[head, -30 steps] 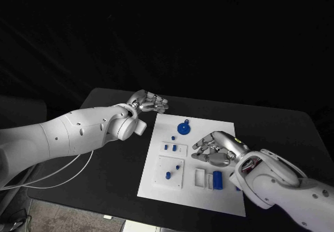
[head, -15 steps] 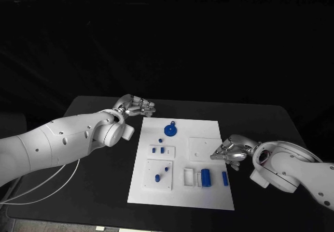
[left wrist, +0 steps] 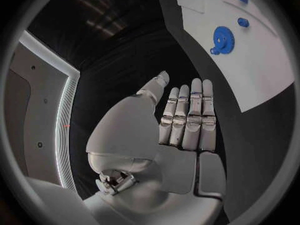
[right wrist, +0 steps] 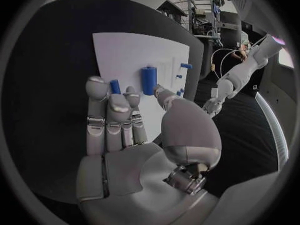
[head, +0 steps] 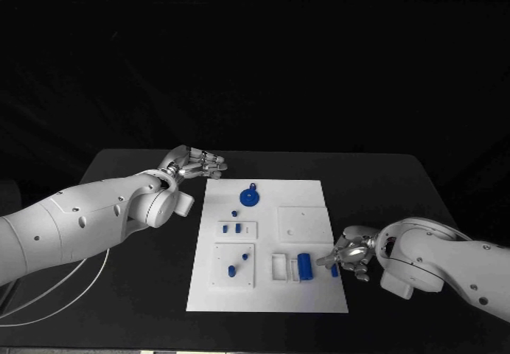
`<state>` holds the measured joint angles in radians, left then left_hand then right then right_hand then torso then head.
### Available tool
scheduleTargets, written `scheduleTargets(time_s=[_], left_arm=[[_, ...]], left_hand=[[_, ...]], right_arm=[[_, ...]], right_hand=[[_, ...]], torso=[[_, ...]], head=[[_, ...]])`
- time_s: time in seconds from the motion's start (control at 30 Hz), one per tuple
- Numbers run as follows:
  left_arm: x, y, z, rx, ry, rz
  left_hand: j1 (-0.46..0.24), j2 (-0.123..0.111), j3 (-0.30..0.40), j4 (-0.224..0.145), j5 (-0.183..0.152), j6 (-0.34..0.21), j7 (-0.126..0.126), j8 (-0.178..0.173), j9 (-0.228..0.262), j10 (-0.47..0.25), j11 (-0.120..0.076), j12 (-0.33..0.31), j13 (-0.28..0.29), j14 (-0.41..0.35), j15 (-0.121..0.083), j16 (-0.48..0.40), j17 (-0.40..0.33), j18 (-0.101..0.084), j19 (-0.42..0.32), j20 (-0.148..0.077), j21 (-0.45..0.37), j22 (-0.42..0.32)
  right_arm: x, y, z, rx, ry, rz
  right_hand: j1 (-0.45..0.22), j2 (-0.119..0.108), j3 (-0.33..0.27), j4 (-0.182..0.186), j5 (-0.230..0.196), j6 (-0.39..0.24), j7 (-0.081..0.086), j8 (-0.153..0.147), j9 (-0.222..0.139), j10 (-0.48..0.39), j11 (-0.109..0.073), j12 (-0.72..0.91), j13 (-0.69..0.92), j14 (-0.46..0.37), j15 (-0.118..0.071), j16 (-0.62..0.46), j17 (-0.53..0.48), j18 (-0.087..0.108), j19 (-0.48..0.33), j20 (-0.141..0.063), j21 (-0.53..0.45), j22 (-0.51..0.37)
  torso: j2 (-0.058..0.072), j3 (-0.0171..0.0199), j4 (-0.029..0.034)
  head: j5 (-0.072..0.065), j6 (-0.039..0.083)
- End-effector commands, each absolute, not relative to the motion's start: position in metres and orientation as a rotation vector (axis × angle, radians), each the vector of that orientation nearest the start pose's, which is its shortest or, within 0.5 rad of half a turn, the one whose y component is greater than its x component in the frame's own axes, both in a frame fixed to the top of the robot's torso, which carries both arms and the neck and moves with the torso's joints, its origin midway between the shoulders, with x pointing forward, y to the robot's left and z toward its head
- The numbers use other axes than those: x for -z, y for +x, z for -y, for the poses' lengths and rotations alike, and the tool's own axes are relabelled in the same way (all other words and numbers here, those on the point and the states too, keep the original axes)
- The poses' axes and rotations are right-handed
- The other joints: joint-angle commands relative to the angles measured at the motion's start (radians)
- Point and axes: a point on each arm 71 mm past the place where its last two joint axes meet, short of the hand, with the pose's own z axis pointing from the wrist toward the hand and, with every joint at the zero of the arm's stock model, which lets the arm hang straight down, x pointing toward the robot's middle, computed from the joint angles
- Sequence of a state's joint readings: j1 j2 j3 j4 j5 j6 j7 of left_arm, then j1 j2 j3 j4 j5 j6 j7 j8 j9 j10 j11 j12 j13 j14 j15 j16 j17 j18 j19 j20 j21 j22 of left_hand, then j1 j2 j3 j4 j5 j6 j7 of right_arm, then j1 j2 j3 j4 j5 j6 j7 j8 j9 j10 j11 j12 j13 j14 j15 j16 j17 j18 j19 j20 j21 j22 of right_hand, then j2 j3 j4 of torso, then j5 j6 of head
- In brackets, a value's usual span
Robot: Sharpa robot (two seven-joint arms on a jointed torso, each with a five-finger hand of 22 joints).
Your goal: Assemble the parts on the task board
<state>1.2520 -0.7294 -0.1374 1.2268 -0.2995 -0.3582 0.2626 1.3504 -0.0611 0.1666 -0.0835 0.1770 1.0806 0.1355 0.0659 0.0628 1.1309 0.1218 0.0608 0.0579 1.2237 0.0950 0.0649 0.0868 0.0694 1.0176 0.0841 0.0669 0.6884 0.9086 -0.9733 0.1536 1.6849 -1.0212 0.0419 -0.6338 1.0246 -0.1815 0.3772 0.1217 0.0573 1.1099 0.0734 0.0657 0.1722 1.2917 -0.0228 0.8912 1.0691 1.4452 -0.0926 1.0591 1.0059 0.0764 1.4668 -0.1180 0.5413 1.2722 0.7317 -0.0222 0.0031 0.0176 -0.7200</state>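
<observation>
While hovering, right hand [head: 351,256] outstretched.

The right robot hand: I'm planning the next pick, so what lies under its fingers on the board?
Under the right robot hand, a small blue part lies on the task board at its fingertips. A larger blue cylinder lies beside it, uncovered. The fingers hide any contact.

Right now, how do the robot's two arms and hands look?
Both arms are smooth white shells with rounded joints. The left arm trails thin white cables near its elbow. The right arm shows no cables. The left hand and the right hand are silver metal with many segmented fingers.
</observation>
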Motion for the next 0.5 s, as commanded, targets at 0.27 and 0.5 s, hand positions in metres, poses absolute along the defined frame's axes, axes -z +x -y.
scheduleTargets(time_s=[0.27,0.5], left_arm=[[0.203,0.538,-0.239,1.187,-0.862,-1.533],[0.203,0.537,-0.239,1.191,-0.863,-1.534]], left_hand=[[0.051,0.055,-0.249,0.071,-0.041,-0.010,-0.005,-0.001,0.000,-0.006,0.003,0.003,0.001,-0.009,0.007,-0.003,0.017,-0.002,0.062,0.001,0.001,-0.280],[0.052,0.058,-0.258,0.074,-0.044,-0.010,-0.004,-0.002,0.000,-0.008,0.003,0.004,0.001,-0.010,0.007,-0.003,0.018,-0.003,0.072,0.001,0.004,-0.335]], right_arm=[[0.285,0.406,0.221,-0.395,0.548,-2.418],[0.291,0.405,0.211,-0.404,0.545,-2.396]], right_hand=[[-0.019,-0.027,-0.008,0.030,-0.007,-0.025,0.005,-0.003,-0.007,0.010,0.002,0.019,0.024,0.004,0.005,0.011,0.013,-0.004,0.042,0.007,0.019,0.021],[-0.018,-0.045,-0.033,0.057,-0.009,-0.060,0.015,-0.003,-0.044,0.003,0.008,0.008,0.023,0.003,0.007,0.006,0.016,-0.002,0.042,0.008,0.017,0.029]], torso=[[0.002,-0.0015,0.0034],[0.002,-0.0014,0.0025]], head=[[-0.006,-0.005],[-0.003,-0.008]])
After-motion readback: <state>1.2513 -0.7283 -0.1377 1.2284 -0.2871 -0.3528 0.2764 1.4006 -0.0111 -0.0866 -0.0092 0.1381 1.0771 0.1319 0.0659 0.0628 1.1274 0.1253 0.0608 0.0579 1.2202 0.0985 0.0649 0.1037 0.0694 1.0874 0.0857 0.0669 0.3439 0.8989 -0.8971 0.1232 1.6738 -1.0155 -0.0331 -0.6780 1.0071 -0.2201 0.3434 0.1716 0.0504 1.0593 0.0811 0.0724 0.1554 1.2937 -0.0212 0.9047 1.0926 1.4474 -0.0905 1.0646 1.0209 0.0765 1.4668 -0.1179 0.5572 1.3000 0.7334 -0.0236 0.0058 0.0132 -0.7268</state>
